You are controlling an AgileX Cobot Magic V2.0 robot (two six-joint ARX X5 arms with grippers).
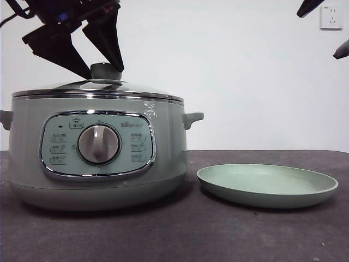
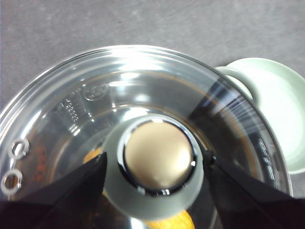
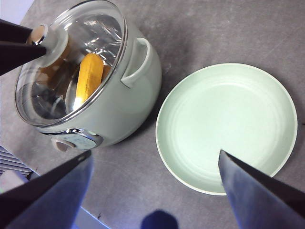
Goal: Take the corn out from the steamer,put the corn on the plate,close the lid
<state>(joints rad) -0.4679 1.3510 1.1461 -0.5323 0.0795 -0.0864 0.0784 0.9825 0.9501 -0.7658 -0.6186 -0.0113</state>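
The steamer [image 1: 98, 164] stands on the left of the table with its glass lid [image 1: 98, 87] resting on it. My left gripper [image 1: 105, 73] comes down from above and is shut on the lid's pale green knob [image 2: 157, 162], one jaw on each side. The corn [image 3: 89, 76] lies inside the pot, seen through the glass; a bit of it also shows in the left wrist view [image 2: 171, 222]. The plate [image 1: 267, 185] lies empty on the table to the right of the steamer. My right gripper [image 3: 155, 152] is open and empty, high above the plate [image 3: 224, 124].
The table top is dark grey [image 1: 218, 234]. A white wall with a socket [image 1: 331, 16] stands behind. The steamer's side handle [image 1: 192, 117] points toward the plate, with a small gap between pot and plate.
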